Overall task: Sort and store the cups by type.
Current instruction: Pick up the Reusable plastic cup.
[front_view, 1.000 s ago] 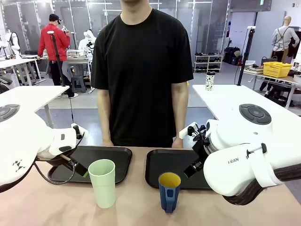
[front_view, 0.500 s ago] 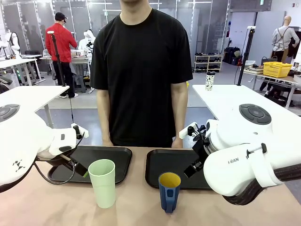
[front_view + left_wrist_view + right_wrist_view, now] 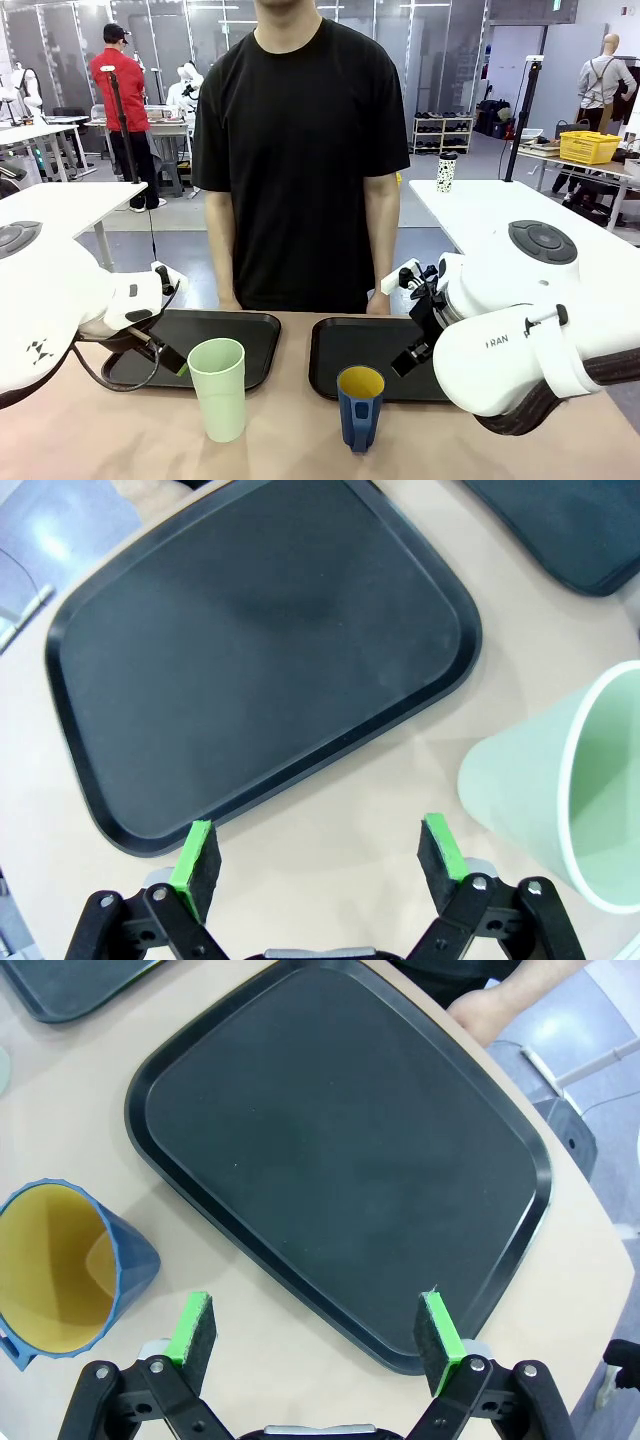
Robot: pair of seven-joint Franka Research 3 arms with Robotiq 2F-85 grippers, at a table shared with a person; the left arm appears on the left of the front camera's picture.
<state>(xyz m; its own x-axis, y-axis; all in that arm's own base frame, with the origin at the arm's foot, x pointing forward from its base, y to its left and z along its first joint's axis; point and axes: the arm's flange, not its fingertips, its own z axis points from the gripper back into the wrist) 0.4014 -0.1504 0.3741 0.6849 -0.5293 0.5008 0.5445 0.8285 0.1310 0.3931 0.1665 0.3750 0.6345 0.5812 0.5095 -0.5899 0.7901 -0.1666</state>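
Two black trays lie side by side along the far edge of the table [image 3: 290, 440], where a person [image 3: 300, 150] in a black T-shirt stands.

The pale green tumbler [image 3: 218, 388] stands upright toward the near edge, left of the middle. From the front it overlaps the near right corner of the left tray [image 3: 240, 328]. The left wrist view settles it: the tumbler is on bare table, just off that corner, and not touching the rim.

The dark blue mug [image 3: 360, 408] stands upright near the middle of the near edge, with its handle turned toward the near edge. The front view sets it against the near left corner of the right tray [image 3: 375, 345]. The right wrist view shows a strip of table between the mug and the tray, and looks down into the mug's yellow inside.

The left end effector [image 3: 320, 845] hangs over the table at the left tray's near edge, with its green pads wide apart and nothing between them. The tumbler is off to one side of it. The right end effector [image 3: 318, 1320] hangs likewise at the right tray's near edge, with its pads apart and empty and the mug to one side.

From the front, each end effector is mostly hidden behind its arm, so I cannot tell how close its tips come to the table. The right wrist view also shows a hand [image 3: 490, 1005] of the person at the far edge, beyond the tray.
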